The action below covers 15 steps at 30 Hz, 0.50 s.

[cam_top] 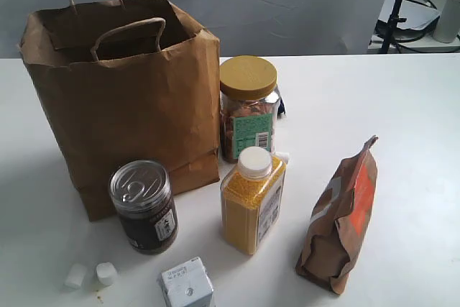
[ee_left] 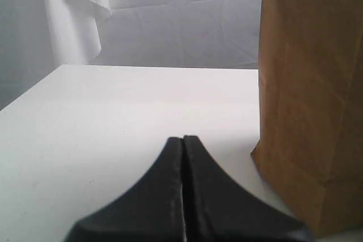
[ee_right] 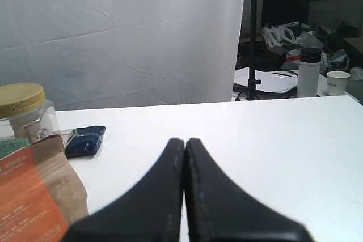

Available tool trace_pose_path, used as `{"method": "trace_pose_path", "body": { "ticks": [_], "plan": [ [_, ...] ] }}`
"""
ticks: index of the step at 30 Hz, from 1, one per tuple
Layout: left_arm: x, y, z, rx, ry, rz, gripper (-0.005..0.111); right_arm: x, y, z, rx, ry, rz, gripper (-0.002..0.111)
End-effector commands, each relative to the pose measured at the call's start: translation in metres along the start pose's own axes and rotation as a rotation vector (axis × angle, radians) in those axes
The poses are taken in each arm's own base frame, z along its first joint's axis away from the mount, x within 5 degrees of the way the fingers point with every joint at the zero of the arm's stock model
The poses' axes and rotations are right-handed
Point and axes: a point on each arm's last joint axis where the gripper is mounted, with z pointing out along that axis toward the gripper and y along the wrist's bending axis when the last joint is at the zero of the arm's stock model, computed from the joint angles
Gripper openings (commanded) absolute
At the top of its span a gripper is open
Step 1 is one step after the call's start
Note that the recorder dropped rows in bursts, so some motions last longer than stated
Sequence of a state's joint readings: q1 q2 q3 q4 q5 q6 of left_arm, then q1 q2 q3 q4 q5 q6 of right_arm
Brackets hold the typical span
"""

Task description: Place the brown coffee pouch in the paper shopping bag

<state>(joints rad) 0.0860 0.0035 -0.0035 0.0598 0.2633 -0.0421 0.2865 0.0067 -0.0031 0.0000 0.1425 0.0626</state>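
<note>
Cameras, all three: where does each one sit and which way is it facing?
Exterior view: raised, looking down on the table at the paper shopping bag, the yellow-lidded jar and the brown coffee pouch; no robot part shows.
Left wrist view: low over the table, facing the bag's side past the shut left gripper.
Right wrist view: low, facing the white backdrop past the shut right gripper.
Shared: exterior and right wrist both show the pouch and jar.
</note>
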Motion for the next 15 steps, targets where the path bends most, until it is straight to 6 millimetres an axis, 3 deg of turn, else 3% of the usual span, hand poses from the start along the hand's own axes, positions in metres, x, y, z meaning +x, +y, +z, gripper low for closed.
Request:
{"method": "trace_pose_path", "body": {
  "ticks": [1,8,14,15],
  "plan": [
    [0.001,0.0,0.0,-0.004,-0.004,0.0,0.0,-0.002,0.0,0.0,0.004,-0.032,0.008,0.0],
    [0.001,0.0,0.0,-0.004,-0.004,0.0,0.0,-0.005,0.0,-0.001,-0.001,-0.071,0.033,0.0],
    [0.001,0.0,0.0,-0.004,-0.004,0.0,0.0,-0.013,0.0,-0.001,-0.029,-0.154,0.346,0.0],
    [0.001,0.0,0.0,-0.004,-0.004,0.0,0.0,-0.024,0.002,-0.004,-0.05,-0.17,0.349,0.0]
  ]
}}
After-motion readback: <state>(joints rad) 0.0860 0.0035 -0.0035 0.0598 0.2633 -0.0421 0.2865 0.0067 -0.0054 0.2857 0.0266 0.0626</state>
